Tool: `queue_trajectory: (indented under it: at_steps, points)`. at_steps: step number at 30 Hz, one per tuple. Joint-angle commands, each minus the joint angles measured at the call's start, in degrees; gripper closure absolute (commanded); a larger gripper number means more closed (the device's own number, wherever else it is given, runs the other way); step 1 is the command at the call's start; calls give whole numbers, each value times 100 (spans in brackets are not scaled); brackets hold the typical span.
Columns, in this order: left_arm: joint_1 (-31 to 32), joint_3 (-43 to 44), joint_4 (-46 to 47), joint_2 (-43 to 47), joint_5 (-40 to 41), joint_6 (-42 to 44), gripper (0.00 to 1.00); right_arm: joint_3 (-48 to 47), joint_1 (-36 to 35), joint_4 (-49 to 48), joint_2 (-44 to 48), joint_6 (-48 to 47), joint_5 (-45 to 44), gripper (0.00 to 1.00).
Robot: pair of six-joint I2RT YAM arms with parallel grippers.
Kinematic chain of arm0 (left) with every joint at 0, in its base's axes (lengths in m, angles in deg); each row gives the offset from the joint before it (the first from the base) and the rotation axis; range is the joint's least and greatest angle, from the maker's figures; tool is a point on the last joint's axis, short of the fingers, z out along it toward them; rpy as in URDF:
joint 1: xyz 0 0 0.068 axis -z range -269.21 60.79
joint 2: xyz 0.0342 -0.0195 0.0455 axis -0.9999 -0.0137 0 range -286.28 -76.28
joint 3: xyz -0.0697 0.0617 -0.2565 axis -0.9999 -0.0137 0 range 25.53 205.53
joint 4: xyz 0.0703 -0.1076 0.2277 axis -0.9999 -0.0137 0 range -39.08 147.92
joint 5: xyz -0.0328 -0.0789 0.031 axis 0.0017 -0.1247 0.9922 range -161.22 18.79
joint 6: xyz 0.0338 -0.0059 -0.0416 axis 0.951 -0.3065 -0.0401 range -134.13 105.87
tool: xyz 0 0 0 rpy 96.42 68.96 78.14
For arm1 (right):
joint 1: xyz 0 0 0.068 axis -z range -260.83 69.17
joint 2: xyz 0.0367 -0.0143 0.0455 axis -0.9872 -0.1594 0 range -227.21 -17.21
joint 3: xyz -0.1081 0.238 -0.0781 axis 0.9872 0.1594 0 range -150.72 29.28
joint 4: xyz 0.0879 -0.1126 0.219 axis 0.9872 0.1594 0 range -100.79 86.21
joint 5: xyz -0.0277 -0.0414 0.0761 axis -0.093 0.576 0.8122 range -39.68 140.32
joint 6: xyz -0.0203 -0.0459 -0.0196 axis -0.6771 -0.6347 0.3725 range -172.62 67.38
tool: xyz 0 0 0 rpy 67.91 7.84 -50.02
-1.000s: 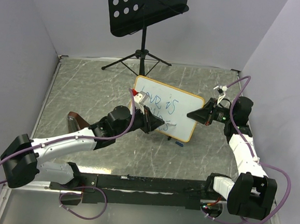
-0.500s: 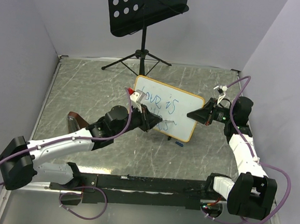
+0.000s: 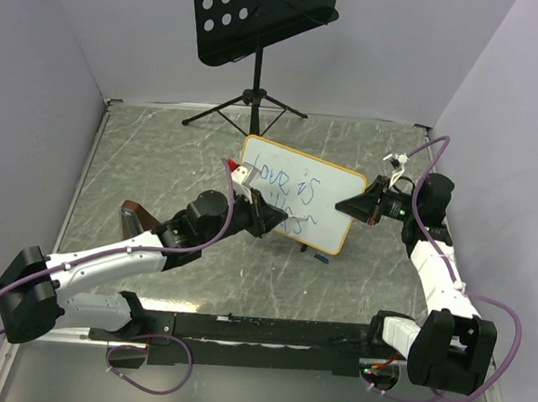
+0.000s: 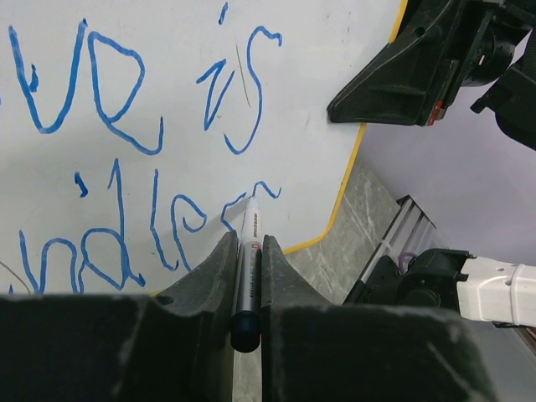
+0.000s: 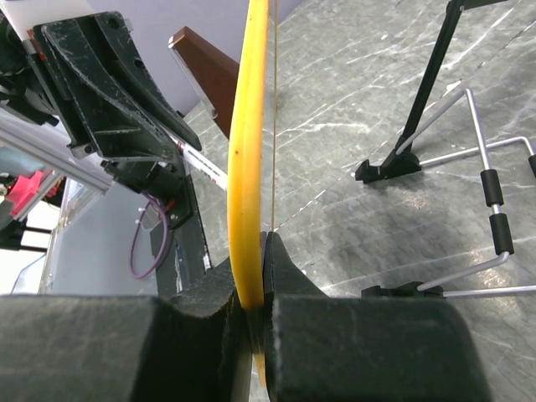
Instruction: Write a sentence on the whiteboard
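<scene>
Grey marbled table [image 3: 151,155] holds the whiteboard [image 3: 340,190] standing mid-table, my right gripper [image 5: 251,276] clamped on its edge, my left gripper [image 4: 249,244] clamped on a marker [image 4: 252,219] touching the sentence [image 4: 126,151]; I judge light, even pressure best.

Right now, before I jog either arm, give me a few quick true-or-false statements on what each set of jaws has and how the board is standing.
1. The left jaws are shut on a marker whose tip is at the whiteboard. True.
2. The right jaws hold a second marker. False: they are clamped on the whiteboard's yellow edge.
3. The whiteboard lies flat. False: it stands up on edge.
4. The sentence is written in blue. True.
5. A black music stand stands beyond the whiteboard, on the side away from the arms. True.
</scene>
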Motion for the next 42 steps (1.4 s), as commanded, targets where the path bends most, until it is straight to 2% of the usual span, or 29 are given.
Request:
queue_trajectory:
  at_steps: [1, 14, 22, 35, 42]
  points:
    - [-45, -16, -167, 73, -14, 18, 99, -136, -23, -378, 139, 24, 362, 100]
    - [-45, 116, -159, -287, -602, 1, 99, -136, -23, -386, 139, 33, 371, 100]
    - [-45, 143, -343, -366, -612, 36, 99, -145, -23, -386, 122, 41, 371, 100]
    - [-80, 20, -607, 82, -216, 27, 99, -136, -23, -386, 148, 33, 371, 100]
    - [-89, 11, -352, 731, -909, 71, 99, -145, -23, -360, 148, 6, 371, 100]
